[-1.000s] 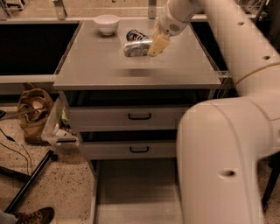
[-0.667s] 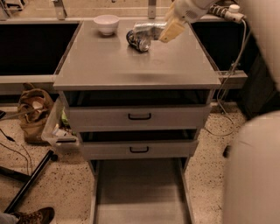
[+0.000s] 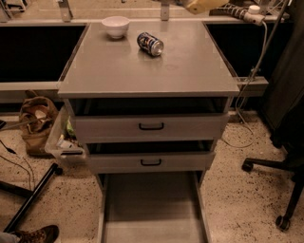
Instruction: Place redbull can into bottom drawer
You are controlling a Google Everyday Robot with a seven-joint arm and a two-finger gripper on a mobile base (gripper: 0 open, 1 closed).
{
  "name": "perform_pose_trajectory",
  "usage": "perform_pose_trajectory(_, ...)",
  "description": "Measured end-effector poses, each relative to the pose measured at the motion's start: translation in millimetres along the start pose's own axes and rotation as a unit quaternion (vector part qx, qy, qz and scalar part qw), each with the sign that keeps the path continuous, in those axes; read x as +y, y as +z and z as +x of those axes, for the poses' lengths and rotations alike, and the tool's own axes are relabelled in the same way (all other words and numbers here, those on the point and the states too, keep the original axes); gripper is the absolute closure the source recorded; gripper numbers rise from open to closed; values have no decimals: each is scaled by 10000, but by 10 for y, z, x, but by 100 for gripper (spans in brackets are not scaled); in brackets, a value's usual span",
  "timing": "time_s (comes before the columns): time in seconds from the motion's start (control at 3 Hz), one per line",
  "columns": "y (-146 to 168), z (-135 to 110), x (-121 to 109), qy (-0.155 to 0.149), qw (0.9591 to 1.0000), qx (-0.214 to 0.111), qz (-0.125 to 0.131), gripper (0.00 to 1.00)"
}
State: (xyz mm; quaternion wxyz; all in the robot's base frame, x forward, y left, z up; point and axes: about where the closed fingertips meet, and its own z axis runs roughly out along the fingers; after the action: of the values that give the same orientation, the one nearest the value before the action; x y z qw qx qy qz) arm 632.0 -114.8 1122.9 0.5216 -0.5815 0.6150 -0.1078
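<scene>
the gripper (image 3: 204, 5) is hanging at the very top edge of the view, above the back right part of the grey cabinet top (image 3: 190, 76), with only a pale yellowish bit of it showing; i cannot tell how far open it is standing or whether it is holding anything. the redbull can is not showing from where i am looking, so i cannot tell where it is. a dark blue can (image 3: 150, 43) with red and white markings is lying on its side near the back of the top, close to the right of a white bowl (image 3: 116, 24). the bottom drawer (image 3: 152, 209) is sitting pulled well out at floor level, under two upper drawers (image 3: 109, 129) with black handles. a black office chair (image 3: 289, 118) is standing off to the right.
</scene>
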Motion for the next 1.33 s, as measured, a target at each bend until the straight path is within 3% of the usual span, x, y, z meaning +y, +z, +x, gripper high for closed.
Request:
perform_pose_trajectory(0.33, -47, -239, 645, -241, 9985, -408, -286, 100)
perform_pose_trajectory(0.67, 99, -141, 1102, -284, 9967, -318, -694, 100)
perform_pose_trajectory(1.0, 99, -141, 1103, -284, 9967, -318, -694, 100)
perform_pose_trajectory(1.33, 199, -84, 1373, -431, 9954, -341, -787, 100)
